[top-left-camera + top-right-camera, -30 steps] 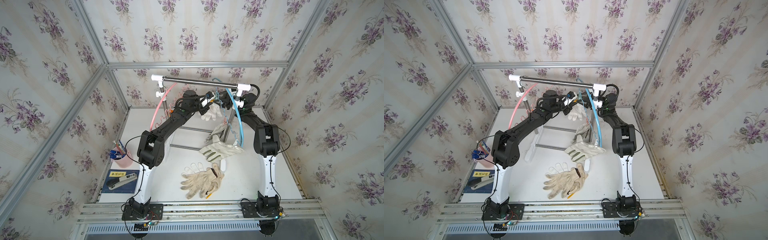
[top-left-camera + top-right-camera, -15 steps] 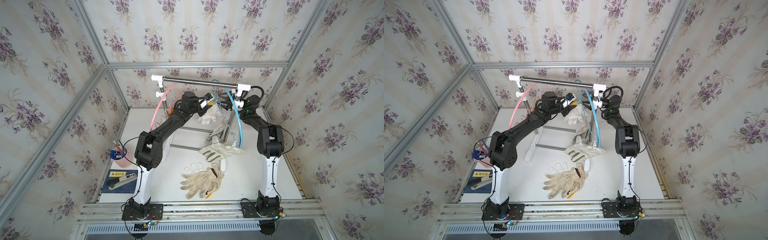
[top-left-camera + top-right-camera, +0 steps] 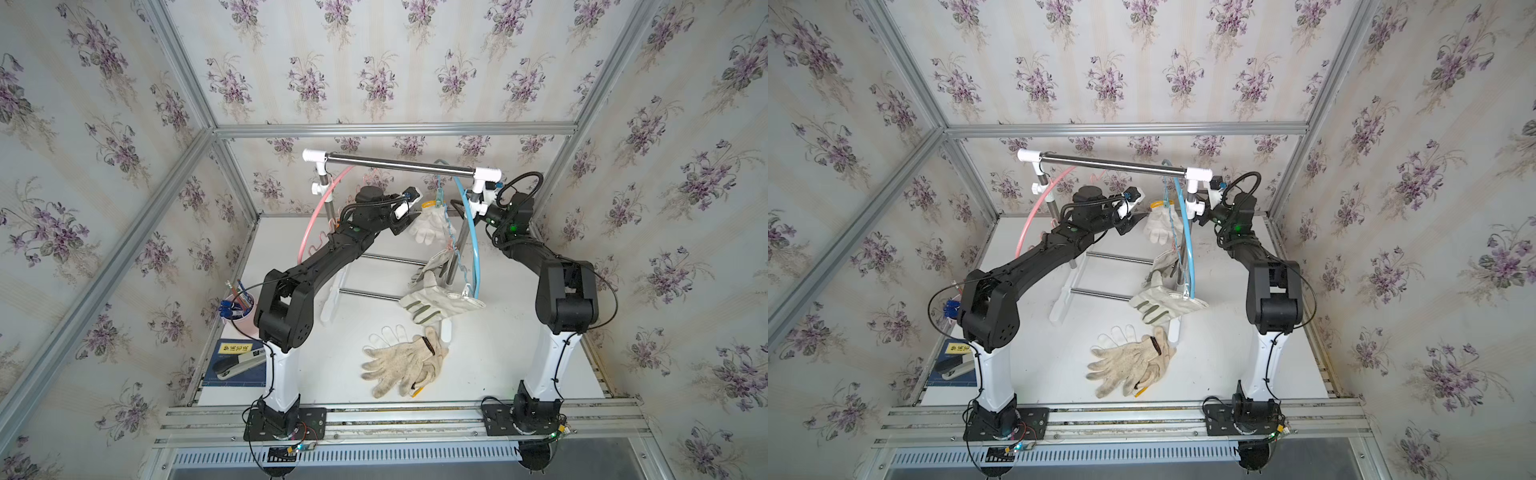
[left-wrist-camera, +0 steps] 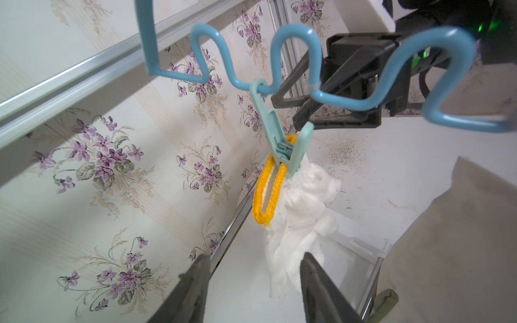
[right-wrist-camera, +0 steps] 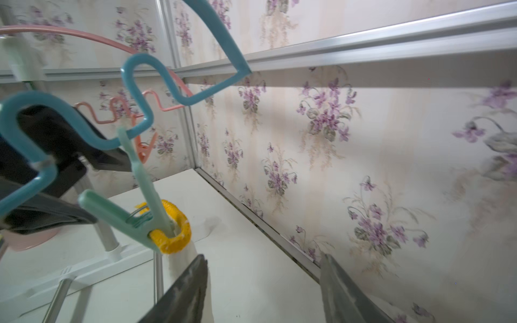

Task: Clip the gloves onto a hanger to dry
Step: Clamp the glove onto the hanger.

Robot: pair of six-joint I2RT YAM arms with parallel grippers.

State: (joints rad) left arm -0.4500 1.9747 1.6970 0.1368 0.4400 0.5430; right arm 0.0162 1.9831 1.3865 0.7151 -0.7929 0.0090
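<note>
Hanging by its clip (image 4: 282,145), the white glove (image 4: 302,212) sits just ahead of the spread left hand (image 4: 254,258). The right hand (image 5: 264,258) is spread, empty.

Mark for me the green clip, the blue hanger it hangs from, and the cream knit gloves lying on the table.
green clip (image 4: 282,146), left wrist view, on its hinge.
blue hanger (image 4: 295,33), left wrist view, top of a wire loop.
cream knit gloves (image 3: 409,361), in a top view, middle of the pile.
</note>
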